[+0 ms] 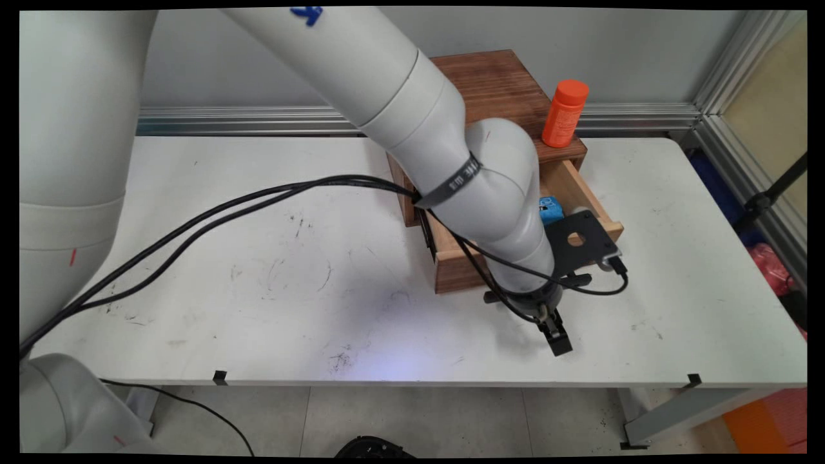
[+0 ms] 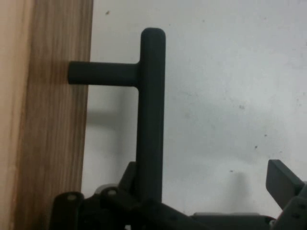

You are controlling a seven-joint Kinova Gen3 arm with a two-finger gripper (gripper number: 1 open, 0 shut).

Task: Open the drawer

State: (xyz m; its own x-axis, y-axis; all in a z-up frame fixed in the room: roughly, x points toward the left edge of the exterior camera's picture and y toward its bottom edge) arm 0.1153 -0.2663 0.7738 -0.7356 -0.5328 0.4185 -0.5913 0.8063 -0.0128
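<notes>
A wooden box (image 1: pixel 496 84) stands at the table's back with its drawer (image 1: pixel 454 270) pulled out toward the near side. A blue object (image 1: pixel 551 209) lies in the drawer, partly hidden by my arm. The drawer's black bar handle (image 1: pixel 580 279) sticks out on both sides of my wrist. My gripper (image 1: pixel 555 336) hangs just in front of the drawer, low over the table (image 1: pixel 290 290). In the hand view the gripper (image 2: pixel 206 177) is open. The handle (image 2: pixel 151 110) runs between the fingers, close to the left one, and the right finger (image 2: pixel 283 182) stands well apart. The drawer front (image 2: pixel 48 120) fills the left side.
An orange bottle (image 1: pixel 565 113) stands upright on the box's top, at its right front corner. Black cables (image 1: pixel 213 219) hang from the arm across the table's left half. The table's near edge lies a short way below the gripper.
</notes>
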